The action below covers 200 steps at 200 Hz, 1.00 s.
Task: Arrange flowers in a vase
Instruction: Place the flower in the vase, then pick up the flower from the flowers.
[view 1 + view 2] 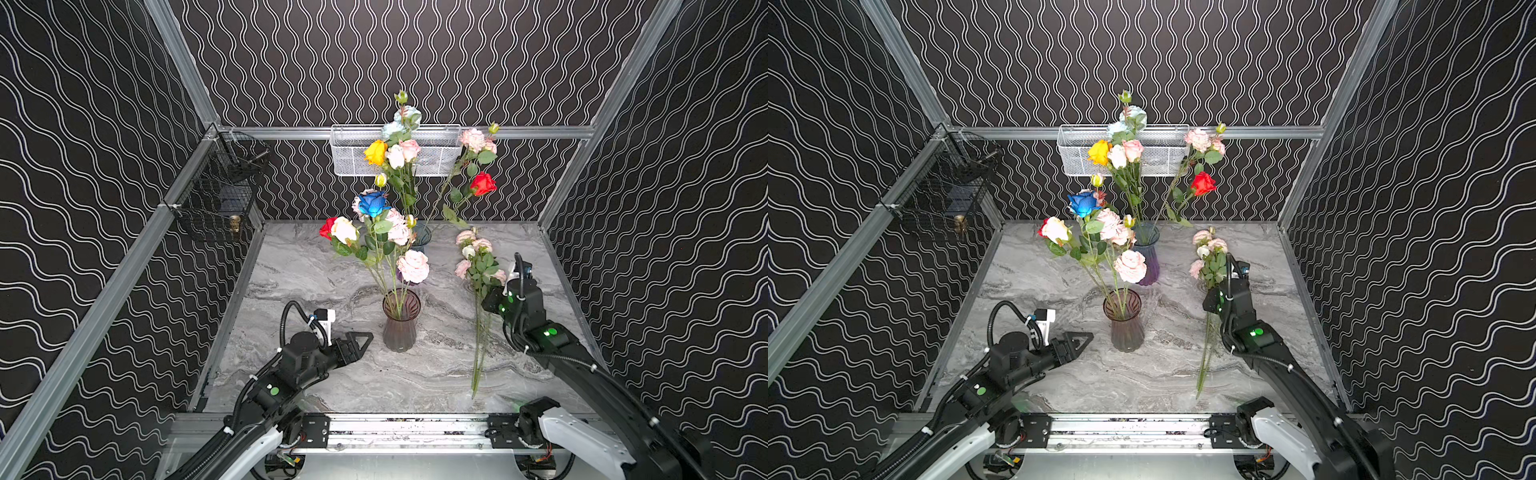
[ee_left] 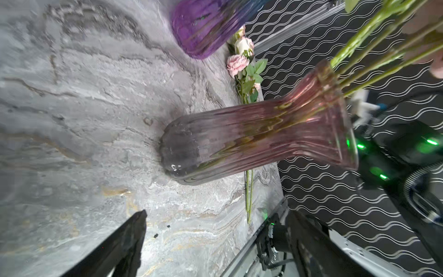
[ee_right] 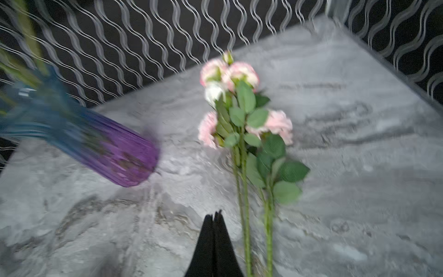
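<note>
Pale pink peony spray w/ long thin green stems (image 1: pixel 478 266) lies flat, right of pink ribbed glass vase (image 1: pixel 401 320). Right gripper (image 3: pixel 214 215) pinched together, empty, just beside stems. Left gripper (image 1: pixel 363 337) spread, empty, left of vase. Spray prob. light, floppy, top-heavy: take mid-stem, below leaves.

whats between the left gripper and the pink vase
Only bare marble tabletop separates the left gripper and the pink vase, seen in both top views.
</note>
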### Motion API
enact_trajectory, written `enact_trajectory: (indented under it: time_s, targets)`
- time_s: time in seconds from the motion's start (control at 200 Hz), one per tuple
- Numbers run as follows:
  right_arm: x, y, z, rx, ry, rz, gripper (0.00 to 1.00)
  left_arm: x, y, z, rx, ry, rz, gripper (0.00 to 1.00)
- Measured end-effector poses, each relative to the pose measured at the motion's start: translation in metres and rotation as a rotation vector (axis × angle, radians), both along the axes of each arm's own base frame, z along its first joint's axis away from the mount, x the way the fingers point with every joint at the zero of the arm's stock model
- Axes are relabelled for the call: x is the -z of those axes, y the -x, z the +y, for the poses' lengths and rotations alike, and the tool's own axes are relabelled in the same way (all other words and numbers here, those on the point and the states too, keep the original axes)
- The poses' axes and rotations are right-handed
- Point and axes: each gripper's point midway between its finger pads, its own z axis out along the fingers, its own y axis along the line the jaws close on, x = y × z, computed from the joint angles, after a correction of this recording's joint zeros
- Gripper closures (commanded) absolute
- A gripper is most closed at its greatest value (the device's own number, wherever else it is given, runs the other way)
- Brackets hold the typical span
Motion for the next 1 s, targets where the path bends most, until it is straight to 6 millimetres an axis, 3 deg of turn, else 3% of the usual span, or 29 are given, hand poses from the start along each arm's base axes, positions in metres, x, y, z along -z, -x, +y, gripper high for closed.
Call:
enact_trajectory:
  time_s: [0.055,0.115,0.335,0.526,0.736,0.856,1.001]
  targets:
    - [0.021,-0.002,-0.008,0.032,-0.026,0.069,0.63,0.002,0.0,-0.004,0.015,0.018,0.011,0.07]
    - [0.042,0.0,-0.013,0.044,-0.044,0.131,0.58,0.005,0.001,-0.008,0.029,0.038,0.028,0.08]
    - [0.103,0.01,-0.018,0.063,-0.062,0.321,0.63,0.007,0.005,-0.015,0.061,0.086,0.043,0.09]
    - [0.131,0.013,-0.017,0.061,-0.063,0.407,0.68,-0.007,0.006,-0.014,0.063,0.115,0.004,0.09]
    - [0.144,0.014,-0.019,0.067,-0.052,0.442,1.0,-0.018,0.005,-0.012,0.054,0.121,-0.018,0.08]
    - [0.136,0.012,-0.023,0.075,-0.036,0.413,1.0,-0.021,0.005,-0.011,0.052,0.11,-0.024,0.08]
    - [0.102,0.006,-0.03,0.099,-0.02,0.307,1.0,-0.026,0.006,-0.01,0.053,0.102,-0.027,0.08]
